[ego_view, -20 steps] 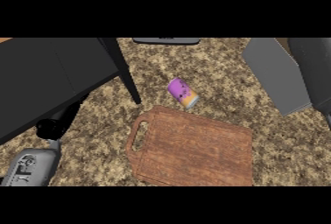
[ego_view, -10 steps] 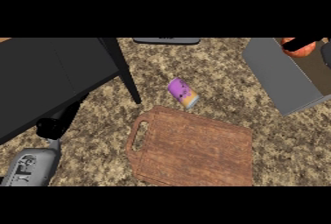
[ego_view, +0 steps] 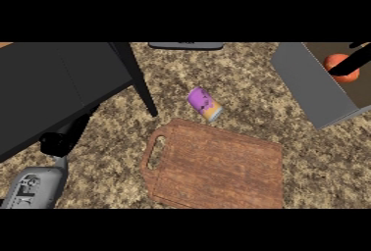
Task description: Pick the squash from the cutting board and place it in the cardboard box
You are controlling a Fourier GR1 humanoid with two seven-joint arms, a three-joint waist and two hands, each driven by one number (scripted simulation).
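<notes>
right hand curled round squash; squash over box, well right of board; drop straight down i guess

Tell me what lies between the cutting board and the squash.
Head view: a strip of bare counter, then the box's grey wall. The squash sits beyond it, gripped by the right hand.
</notes>
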